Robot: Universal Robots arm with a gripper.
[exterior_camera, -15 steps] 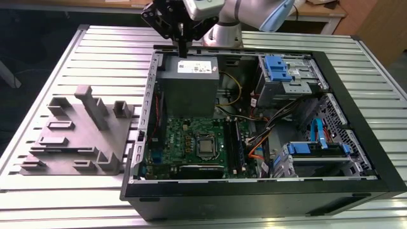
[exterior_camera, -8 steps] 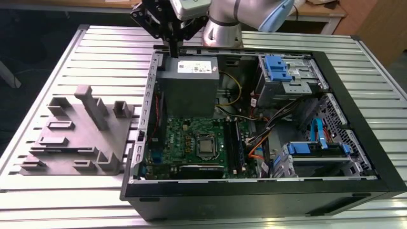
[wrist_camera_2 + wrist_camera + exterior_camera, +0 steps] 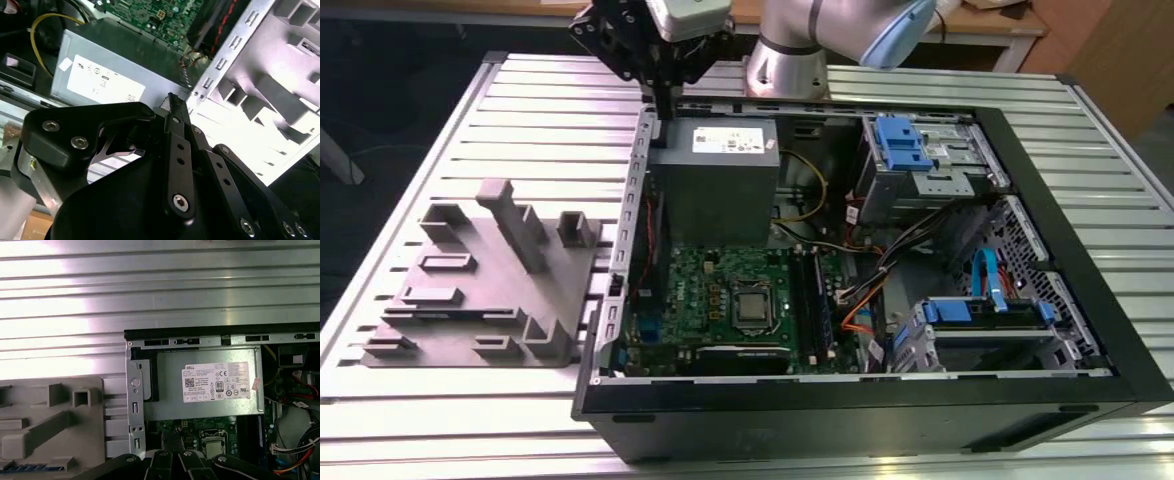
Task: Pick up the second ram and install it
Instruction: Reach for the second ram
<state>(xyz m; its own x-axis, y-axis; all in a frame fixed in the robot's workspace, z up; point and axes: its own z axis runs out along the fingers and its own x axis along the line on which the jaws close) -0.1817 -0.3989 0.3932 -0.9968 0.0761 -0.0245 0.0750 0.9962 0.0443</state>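
Exterior view: black linkage gripper (image 3: 664, 102) above open black computer case (image 3: 854, 420), at its corner on the exterior view's left. Open or closed cannot be told.

Second wrist view: same gripper over boxy grey metal power supply (image 3: 100, 65).

First wrist view: second ram (image 3: 30, 468), a long flat dark blue-green stick, apparently seated in slotted grey plastic fixture (image 3: 30, 440) beside the case. Judged light, stiff and fragile; best held by the long edges at mid-length.

tool (image 3: 171, 101) near grey psu (image 3: 115, 55)

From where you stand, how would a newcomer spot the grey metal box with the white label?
Find the open black computer case on the slatted metal table. Inside, between the green circuit board and the robot arm, sits the grey metal box. Unlike the blue-tabbed drive cages beside it, it is plain with a white label.
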